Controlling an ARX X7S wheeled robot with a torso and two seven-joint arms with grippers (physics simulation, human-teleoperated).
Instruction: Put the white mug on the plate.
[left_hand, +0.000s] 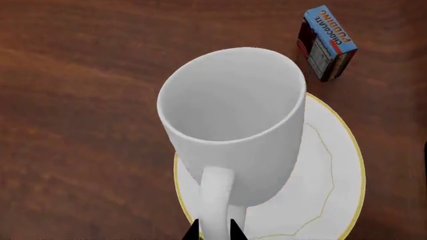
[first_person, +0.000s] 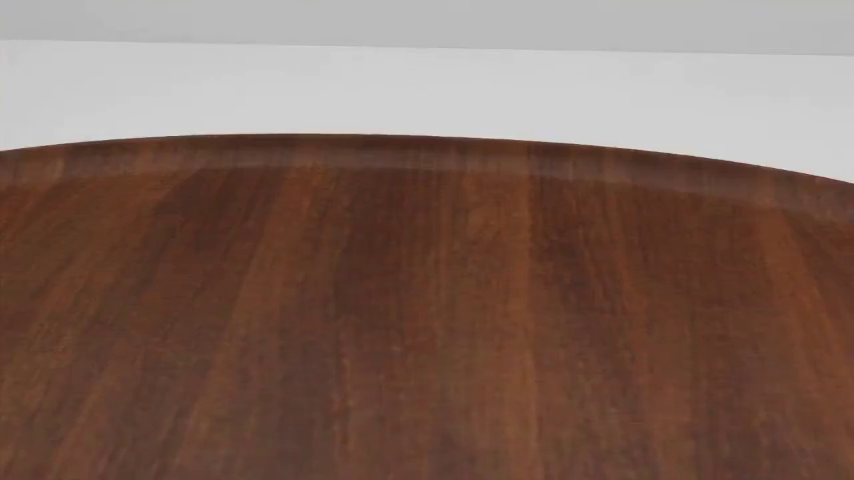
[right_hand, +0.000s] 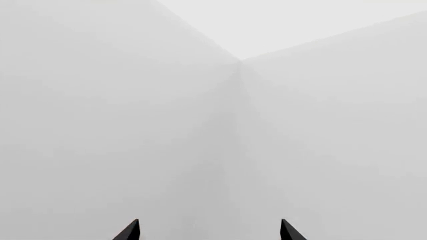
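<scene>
One white mug (left_hand: 230, 125) stood directly ahead of the left hand (left_hand: 215, 231), whose two dark fingertips (left_hand: 191, 232) sat on either side of the mug's loop handle, closed against it so far as the left wrist view showed. The mug was tilted, its open mouth facing the camera and its inside bare. Beneath and beyond the mug lay one plate (left_hand: 333, 175), round and white with a thin golden rim; the mug's base was over the plate's near part, though whether it rested on the plate or was held just above it could not be told. Farther from the hand, past the plate's far edge and apart from it, stood one small blue box (left_hand: 326, 43) printed with the words chocolate pudding; nothing lay between it and the plate. All three things were on or over a dark brown wooden counter (left_hand: 80, 100). The head view showed only a stretch of that counter with its curved far edge and a pale wall behind, with no hand and no object in it. The right hand (right_hand: 210, 231) pointed at a plain pale corner of the room (right_hand: 240, 60), its two dark fingertips (right_hand: 129, 232) set wide apart with nothing between them.
</scene>
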